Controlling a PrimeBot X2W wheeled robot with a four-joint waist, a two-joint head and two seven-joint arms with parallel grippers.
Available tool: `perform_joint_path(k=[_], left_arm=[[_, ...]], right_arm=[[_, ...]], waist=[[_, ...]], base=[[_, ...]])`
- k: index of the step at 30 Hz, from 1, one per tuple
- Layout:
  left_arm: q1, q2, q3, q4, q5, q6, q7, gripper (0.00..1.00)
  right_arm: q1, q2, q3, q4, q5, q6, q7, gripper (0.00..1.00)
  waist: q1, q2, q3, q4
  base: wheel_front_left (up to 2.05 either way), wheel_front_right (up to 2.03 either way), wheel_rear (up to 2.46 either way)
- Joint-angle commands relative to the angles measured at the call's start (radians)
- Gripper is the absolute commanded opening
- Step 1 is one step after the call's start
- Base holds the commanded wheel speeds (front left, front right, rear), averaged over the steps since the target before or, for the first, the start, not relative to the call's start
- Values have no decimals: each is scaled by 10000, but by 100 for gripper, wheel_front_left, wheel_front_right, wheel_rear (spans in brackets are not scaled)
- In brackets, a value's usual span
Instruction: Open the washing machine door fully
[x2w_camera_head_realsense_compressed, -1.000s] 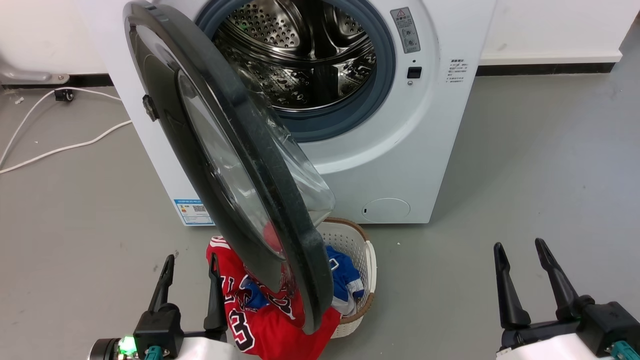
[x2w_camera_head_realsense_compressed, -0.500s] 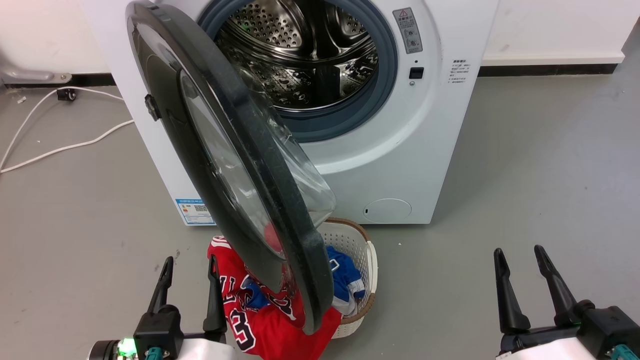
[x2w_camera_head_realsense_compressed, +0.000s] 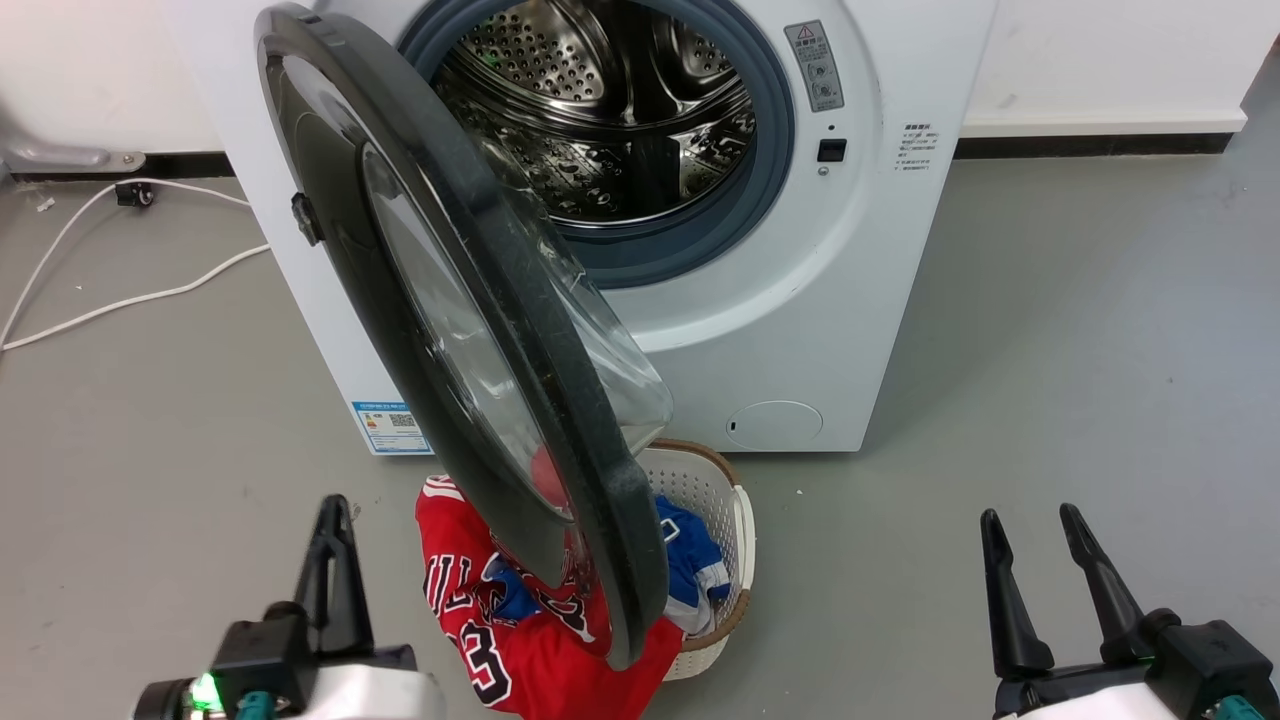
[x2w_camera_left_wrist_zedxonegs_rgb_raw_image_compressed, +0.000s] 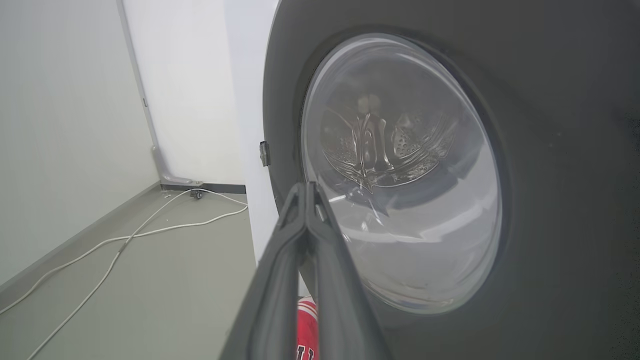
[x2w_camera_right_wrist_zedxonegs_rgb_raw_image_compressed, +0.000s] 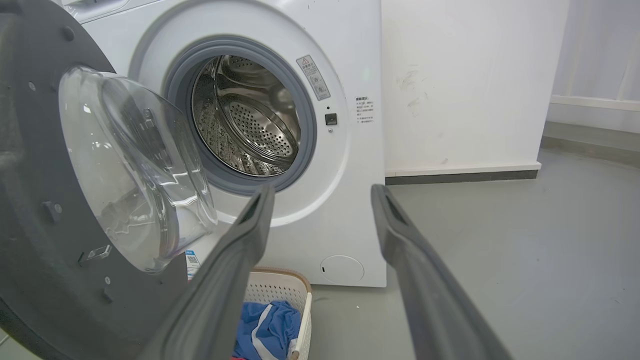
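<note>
Because our left tool (x2w_camera_head_realsense_compressed: 335, 510) had just closed empty near the half-open washing machine door (x2w_camera_head_realsense_compressed: 470, 330), our right tool (x2w_camera_head_realsense_compressed: 1030, 513) spread apart, we judged a push came next.

The door (x2w_camera_head_realsense_compressed: 520, 330) before me stands half open, hinged at my left, its free edge swung toward me; a glossy black disc with a clear bulging bowl; behind it the white machine (x2w_camera_head_realsense_compressed: 800, 330) shows its steel drum (x2w_camera_head_realsense_compressed: 600, 110) and grey gasket (x2w_camera_head_realsense_compressed: 762, 190).
</note>
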Motion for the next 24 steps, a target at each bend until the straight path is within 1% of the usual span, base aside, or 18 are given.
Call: perform_joint_path(k=[1,3,5,7,8,13,16,17,24], left_arm=[[-46,-5,49,-82,16,15,-27,0],[-204,-6,243,-402,-98,30,-27,0],[-380,-5,402,-936,-429,110,-27,0],[-460,-8,531,-1481,-302,31,-27,0],[-527,-12,501,-1789,-269,69,-26,0],[-835,-8,162,-3016,134,49,-27,0],[-1048,-8,-181,-3579,309,27,-26,0],[-1344,-8,-848,-4135,391,-143,-27,0],[-1836,-3,-2272,-4407,442,-512,-25,0]], right_arm=[[52,40,-1,8,34,-2,-21,100],[62,40,4,4,-2,-2,-21,100],[75,40,5,2,-43,-2,-21,100],[78,39,-3,-1,-48,-2,-21,100],[80,37,-7,0,-53,-2,-21,100],[41,37,36,8,-108,-2,-22,100],[8,37,68,25,-129,-2,-22,100],[-34,37,84,50,-150,-2,-22,100],[-145,38,172,84,-166,-2,-22,100]], waist=[[0,0,-2,3],[0,0,-6,19],[0,0,-11,38],[0,0,-8,57],[0,0,-14,64],[0,0,-14,74],[0,0,-8,60],[0,0,14,36],[0,0,71,1]], base=[[0,0,0],[0,0,0],[0,0,0],[0,0,0],[0,0,0],[0,0,0],[0,0,0],[0,0,0],[0,0,0]])
